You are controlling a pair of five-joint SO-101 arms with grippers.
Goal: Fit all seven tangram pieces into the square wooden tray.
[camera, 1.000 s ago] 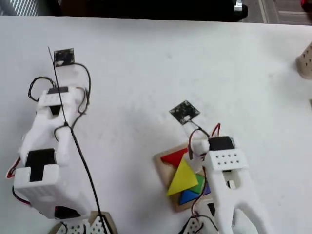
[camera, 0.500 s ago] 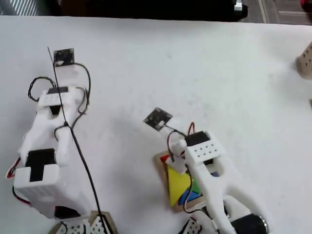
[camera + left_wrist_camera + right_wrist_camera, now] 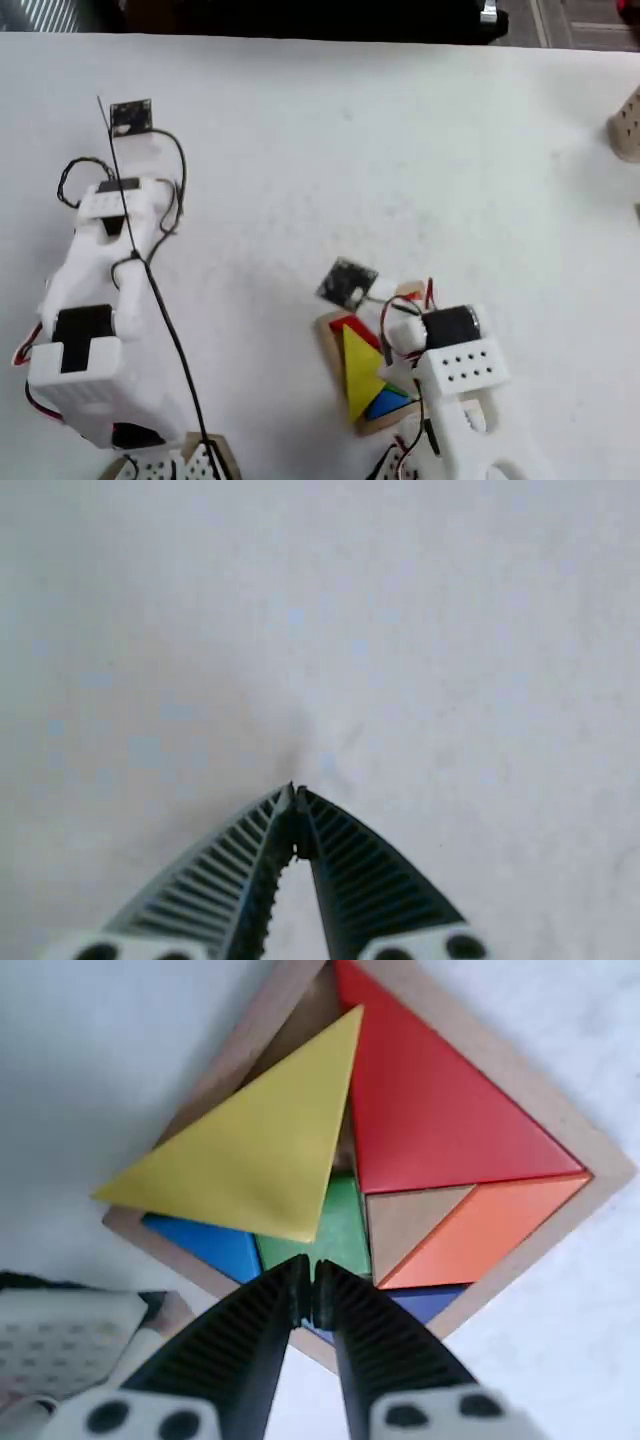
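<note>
Tray: square wooden tray [image 3: 327, 345] on the white table [image 3: 400, 130], at the near edge, right of centre, turned corner-on under the right arm [image 3: 455, 370].
Pieces seated: big red triangle [image 3: 440, 1110], orange piece [image 3: 490, 1225], small tan triangle [image 3: 408, 1215], green piece [image 3: 335, 1230] and blue piece [image 3: 205, 1245] lie flat inside the rim. A strip of darker blue [image 3: 430, 1302] sits by the near rim.
Yellow triangle [image 3: 250, 1150]: not seated. It lies skewed over the green and blue pieces, one corner out at the rim, with bare tray floor showing beside it.
Right gripper [image 3: 309, 1272]: clenched, holding nothing, tips together above the near edge of the tray by the green piece.
Left gripper [image 3: 296, 798]: clenched and empty, over bare table.
Left arm [image 3: 100, 300]: at the left side of the table, well apart from the tray.
</note>
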